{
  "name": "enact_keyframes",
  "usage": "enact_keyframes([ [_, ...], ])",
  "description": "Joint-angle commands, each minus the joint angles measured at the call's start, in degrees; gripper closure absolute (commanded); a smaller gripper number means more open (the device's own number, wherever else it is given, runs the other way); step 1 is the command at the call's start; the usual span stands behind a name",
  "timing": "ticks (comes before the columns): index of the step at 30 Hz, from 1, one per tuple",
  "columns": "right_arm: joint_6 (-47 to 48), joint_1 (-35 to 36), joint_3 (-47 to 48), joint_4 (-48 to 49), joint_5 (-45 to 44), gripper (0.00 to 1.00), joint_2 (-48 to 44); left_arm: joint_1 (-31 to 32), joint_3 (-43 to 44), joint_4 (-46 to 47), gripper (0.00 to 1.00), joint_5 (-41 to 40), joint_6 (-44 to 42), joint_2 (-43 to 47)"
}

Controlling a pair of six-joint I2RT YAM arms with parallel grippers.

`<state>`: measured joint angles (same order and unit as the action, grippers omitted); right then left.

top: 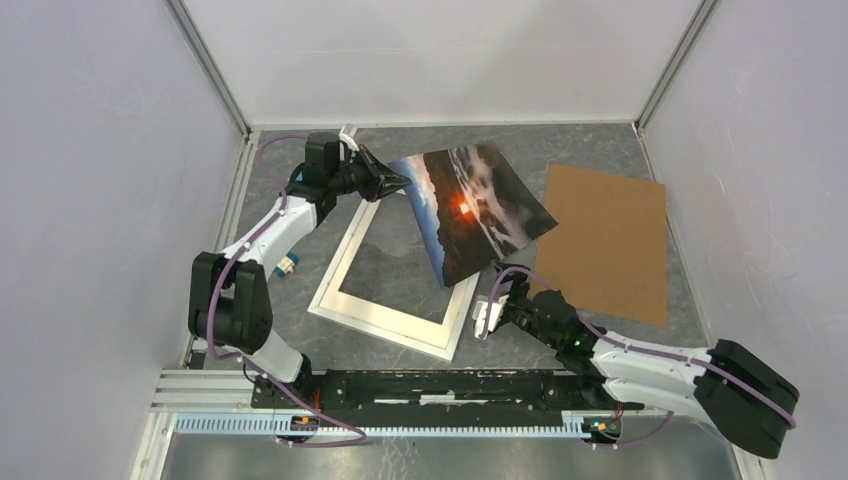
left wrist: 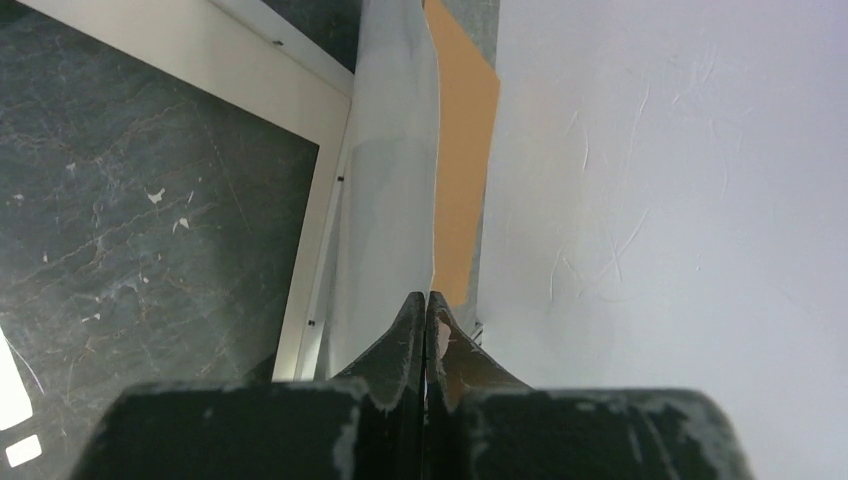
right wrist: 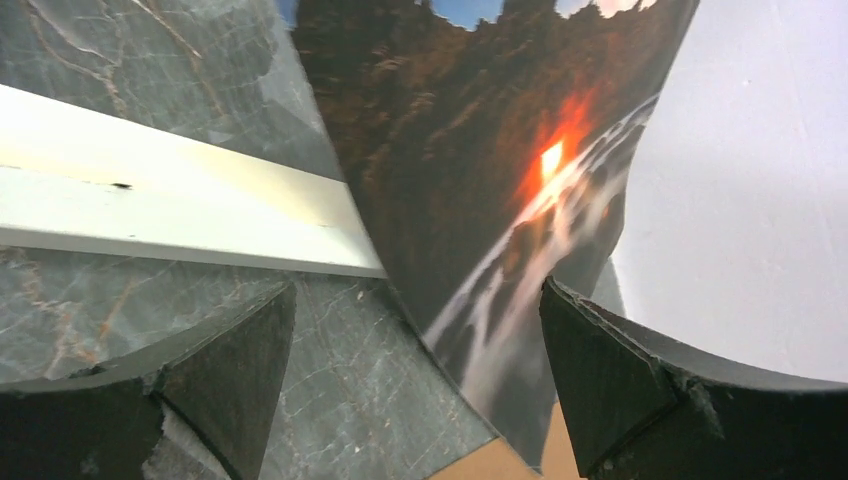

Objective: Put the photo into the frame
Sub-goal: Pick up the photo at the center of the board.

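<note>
The photo [top: 474, 207], a dark landscape with an orange glow, is held tilted above the table over the frame's right side. My left gripper [top: 400, 180] is shut on the photo's far left corner; in the left wrist view the sheet [left wrist: 385, 180] runs edge-on from the shut jaws. The white frame [top: 345, 290] lies flat at centre left; its bar also shows in the left wrist view [left wrist: 270, 75] and in the right wrist view [right wrist: 150, 200]. My right gripper [top: 500, 295] is open at the middle of the photo's near edge.
A brown backing board [top: 606, 240] lies flat at the right, partly under the photo's right edge. A small blue-capped object [top: 286, 264] sits by the left arm. White walls close in the table on three sides.
</note>
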<state>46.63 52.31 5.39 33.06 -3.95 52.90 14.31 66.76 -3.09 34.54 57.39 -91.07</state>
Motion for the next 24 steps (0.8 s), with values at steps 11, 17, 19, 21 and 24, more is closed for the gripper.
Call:
enact_keyframes([
  [11, 7.8, 7.0, -0.3, 21.3, -0.9, 0.07, 7.9, -2.1, -4.8, 4.3, 0.98, 6.1, 4.3, 6.3],
  [17, 5.5, 13.1, 0.8, 20.3, -1.1, 0.09, 7.9, -2.7, -5.7, 4.6, 0.98, 6.7, 5.4, 6.5],
  [19, 5.8, 14.4, 0.9, 24.2, -4.1, 0.09, 10.7, -2.8, -5.8, 4.9, 0.98, 6.9, 5.8, 6.6],
  [21, 7.4, 15.8, 1.4, 28.7, -7.5, 0.09, 15.2, -2.9, -5.8, 5.1, 0.98, 7.2, 6.0, 6.9],
  [24, 11.1, 17.6, 2.2, 41.4, -16.4, 0.09, 23.8, -3.5, -5.8, 5.1, 0.98, 7.6, 6.1, 7.2],
])
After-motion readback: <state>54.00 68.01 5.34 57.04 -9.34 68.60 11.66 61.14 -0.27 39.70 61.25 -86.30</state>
